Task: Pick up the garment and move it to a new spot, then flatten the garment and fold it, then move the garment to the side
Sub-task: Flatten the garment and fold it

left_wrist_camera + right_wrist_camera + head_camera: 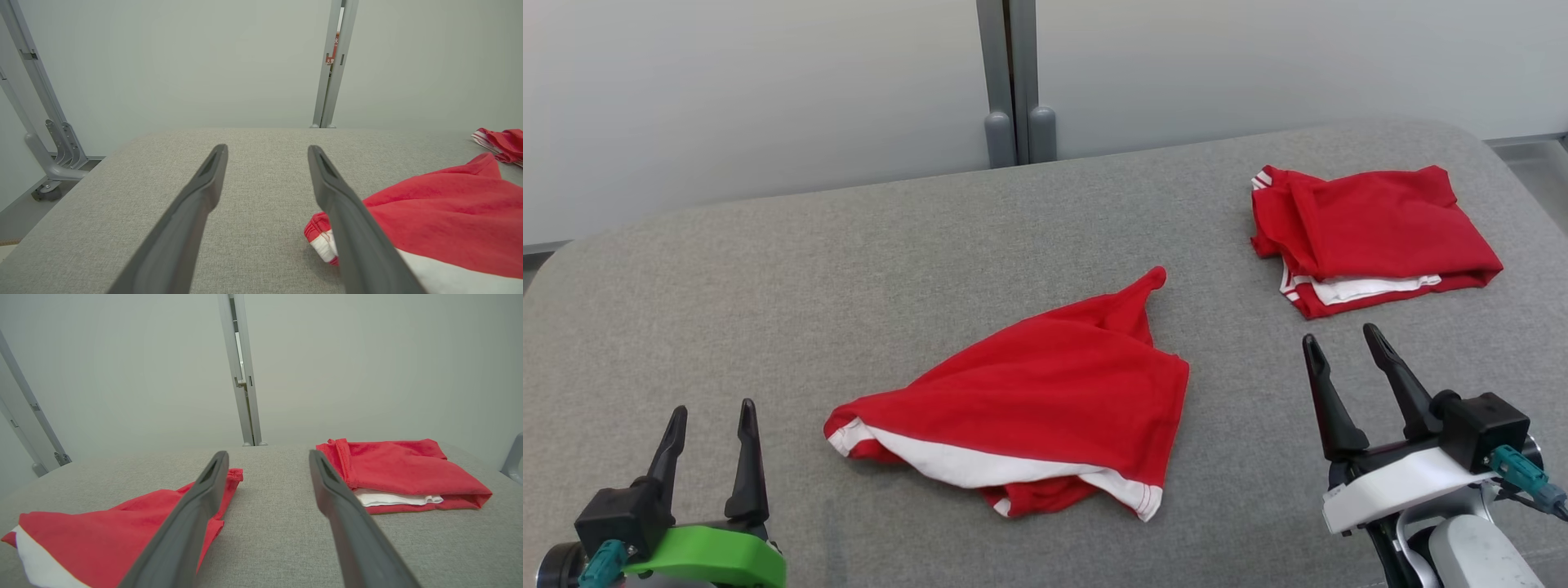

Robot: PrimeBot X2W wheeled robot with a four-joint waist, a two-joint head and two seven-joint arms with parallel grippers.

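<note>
The work looks to be at its very start: the loose red garment (pixel 1029 384) lies crumpled and unfolded on the grey padded table (pixel 768 286), so step 1, picking it up and carrying it to a new spot, appears not yet begun. Taking the double grey post (pixel 1017 82) at the table's far edge as the mark, the garment sits on the near side of that post, almost straight in front of it, with 1 twisted corner pointing back toward the post and its white-trimmed hem turned toward the robot. A second red piece, the folded pile (pixel 1372 229), lies nearer the post's level but well off to its right, apart from the loose garment. The left gripper (pixel 712 406) waits far on the near side of the post and to its left, its 2 fingers spread wide, holding nothing and clear of the cloth. The right gripper (pixel 1339 333) stands near-right of the post, between the garment and the folded pile, equally wide and empty, touching neither. The next move probably calls for 1 or both grippers to reach in over the cloth, come down on a raised fold or the hem, and close firmly enough to lift the whole piece without dragging it.
</note>
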